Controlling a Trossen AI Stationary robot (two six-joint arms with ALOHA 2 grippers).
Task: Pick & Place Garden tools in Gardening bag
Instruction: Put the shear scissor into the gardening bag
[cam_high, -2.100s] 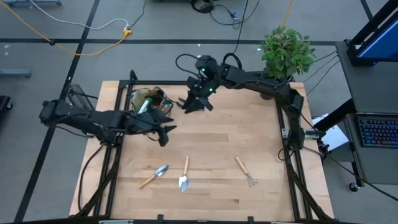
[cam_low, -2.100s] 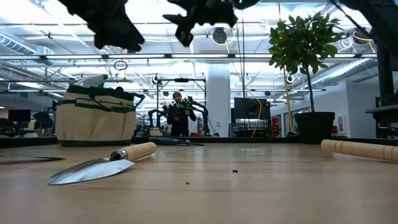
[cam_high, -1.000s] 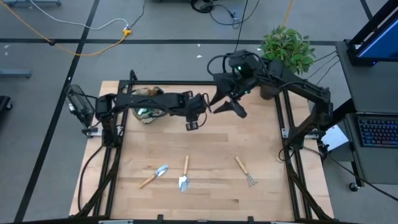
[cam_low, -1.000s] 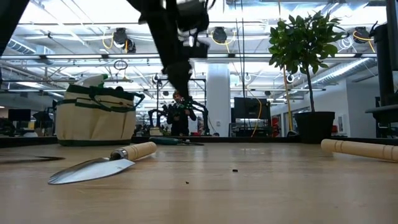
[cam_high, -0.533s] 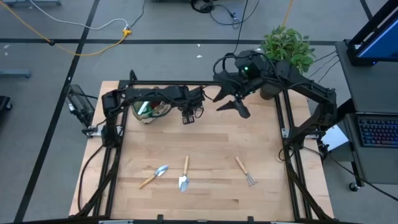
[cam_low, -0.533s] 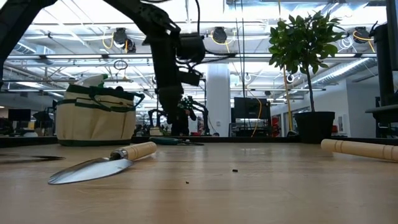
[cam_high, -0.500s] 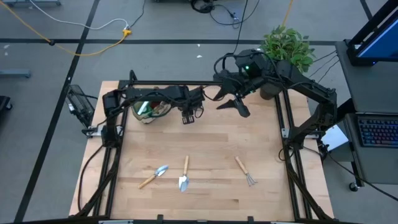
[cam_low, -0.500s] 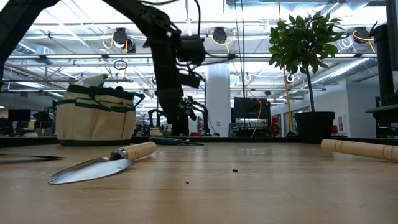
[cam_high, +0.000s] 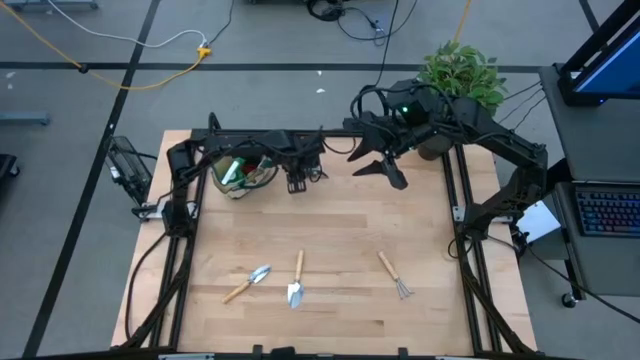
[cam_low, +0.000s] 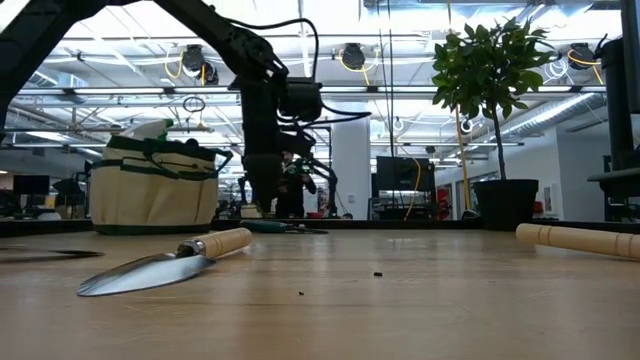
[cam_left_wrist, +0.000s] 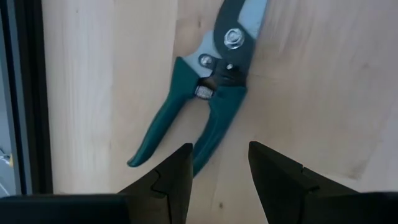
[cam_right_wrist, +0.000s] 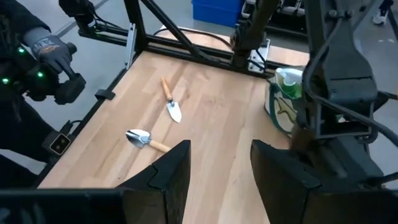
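Green-handled pruning shears (cam_left_wrist: 208, 93) lie flat on the wood near the far edge, right of the gardening bag (cam_high: 245, 172). My left gripper (cam_left_wrist: 219, 152) hangs open just above their handles, pointing down, touching nothing; the high view shows it (cam_high: 298, 182) beside the bag. The tan bag (cam_low: 155, 190) stands upright with a green spray bottle (cam_right_wrist: 287, 84) inside. Two trowels (cam_high: 250, 280) (cam_high: 297, 282) and a fork rake (cam_high: 396, 276) lie near the front edge. My right gripper (cam_high: 385, 168) waits open, high over the far right.
A potted plant (cam_high: 460, 78) stands at the far right corner. Black frame rails (cam_high: 330, 135) run along the far and side edges. Bare wood (cam_high: 340, 225) spreads between the shears and the tools at the front. A person (cam_low: 292, 190) stands in the room behind.
My left gripper has swung toward the far edge and the right and come down, tipping steeper, until it hangs low over the shears. My right gripper has moved well toward the right. No tool has moved.
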